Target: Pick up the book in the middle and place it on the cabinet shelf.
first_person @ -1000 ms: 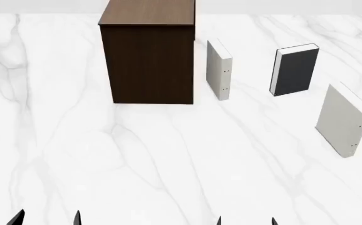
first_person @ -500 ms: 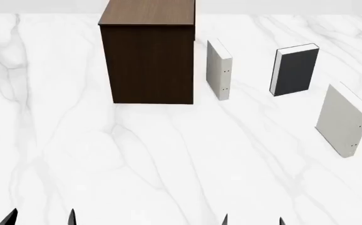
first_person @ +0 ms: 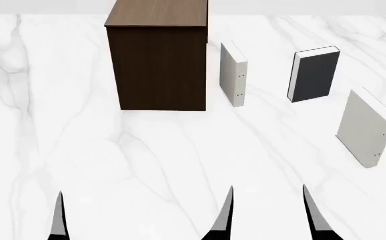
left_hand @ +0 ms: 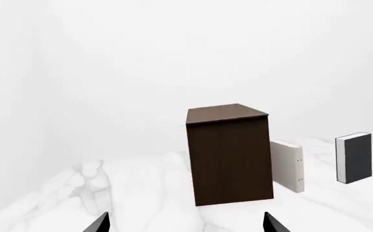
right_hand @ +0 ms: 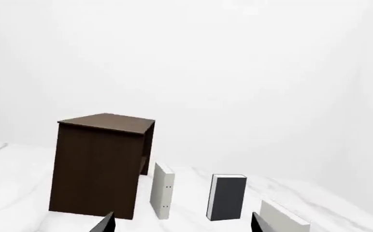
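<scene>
The book (first_person: 315, 74) is standing upright, long axis vertical, on the far right counter (first_person: 179, 160), lying ahead of the nearer, empty, wide-open right end effector (first_person: 268, 215).

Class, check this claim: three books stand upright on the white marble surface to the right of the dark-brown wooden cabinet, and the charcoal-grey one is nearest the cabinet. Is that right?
Not quite. The book nearest the dark-brown wooden cabinet is an off-white book; the charcoal-grey book stands in the middle, with a second off-white book beyond it. The head view shows this. All three do stand upright on the white marble surface, right of the cabinet.
</scene>
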Robot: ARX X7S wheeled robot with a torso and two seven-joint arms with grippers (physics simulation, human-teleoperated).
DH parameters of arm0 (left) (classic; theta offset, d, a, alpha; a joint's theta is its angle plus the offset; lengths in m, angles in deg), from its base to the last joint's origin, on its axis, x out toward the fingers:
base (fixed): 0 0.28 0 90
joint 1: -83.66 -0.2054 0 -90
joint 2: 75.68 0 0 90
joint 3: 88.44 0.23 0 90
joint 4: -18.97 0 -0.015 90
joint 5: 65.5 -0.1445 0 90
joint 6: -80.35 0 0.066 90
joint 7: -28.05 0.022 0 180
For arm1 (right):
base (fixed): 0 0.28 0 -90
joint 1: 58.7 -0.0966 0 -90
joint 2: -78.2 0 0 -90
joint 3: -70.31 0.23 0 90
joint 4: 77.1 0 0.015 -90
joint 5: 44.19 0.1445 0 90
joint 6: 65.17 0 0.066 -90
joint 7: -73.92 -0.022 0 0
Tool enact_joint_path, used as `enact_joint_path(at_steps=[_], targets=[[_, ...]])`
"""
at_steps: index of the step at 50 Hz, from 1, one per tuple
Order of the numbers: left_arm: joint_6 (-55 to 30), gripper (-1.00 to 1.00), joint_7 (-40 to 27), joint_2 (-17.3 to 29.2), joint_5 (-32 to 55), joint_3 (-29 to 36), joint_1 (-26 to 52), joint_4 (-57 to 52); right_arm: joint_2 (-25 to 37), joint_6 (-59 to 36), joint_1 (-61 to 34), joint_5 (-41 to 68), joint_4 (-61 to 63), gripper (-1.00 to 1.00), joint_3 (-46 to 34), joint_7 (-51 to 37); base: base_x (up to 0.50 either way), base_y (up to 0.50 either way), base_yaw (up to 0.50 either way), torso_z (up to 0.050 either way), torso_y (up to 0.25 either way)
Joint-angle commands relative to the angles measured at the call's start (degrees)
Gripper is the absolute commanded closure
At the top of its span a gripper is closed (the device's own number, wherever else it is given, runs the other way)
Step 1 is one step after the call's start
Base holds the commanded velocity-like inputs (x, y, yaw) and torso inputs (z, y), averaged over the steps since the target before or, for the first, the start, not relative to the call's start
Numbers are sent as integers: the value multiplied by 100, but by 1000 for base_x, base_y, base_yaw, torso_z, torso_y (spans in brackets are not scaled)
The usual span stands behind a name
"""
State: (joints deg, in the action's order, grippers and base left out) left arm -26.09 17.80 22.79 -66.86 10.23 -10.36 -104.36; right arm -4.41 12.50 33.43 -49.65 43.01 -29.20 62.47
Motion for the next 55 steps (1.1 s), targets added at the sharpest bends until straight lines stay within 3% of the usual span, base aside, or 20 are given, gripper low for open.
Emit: enact_joint_path(at_steps=[1,15,16,21,55], targets=[[-618,-100,70,10,-243,4,8,-1063,30,-681,-52,-328,1147,-100,-109,171,0,0,0,0,0],[-712,-100,43,105,-270,143,32,-1355,97,-897,-110,-332,1529,-100,-215,150,0,0,0,0,0],[-725,-100,36,109,-283,164,28,-1375,88,-1234,-170,-569,1588,-100,-270,98,0,0,0,0,0],[-712,-100,13,122,-290,227,22,-1383,123,-1135,-136,-197,1672,-100,-131,216,0,0,0,0,0],[-865,-100,-105,246,-292,456,74,-1510,244,-1214,-181,-54,1720,-100,-172,46,499,0,0,0,0]])
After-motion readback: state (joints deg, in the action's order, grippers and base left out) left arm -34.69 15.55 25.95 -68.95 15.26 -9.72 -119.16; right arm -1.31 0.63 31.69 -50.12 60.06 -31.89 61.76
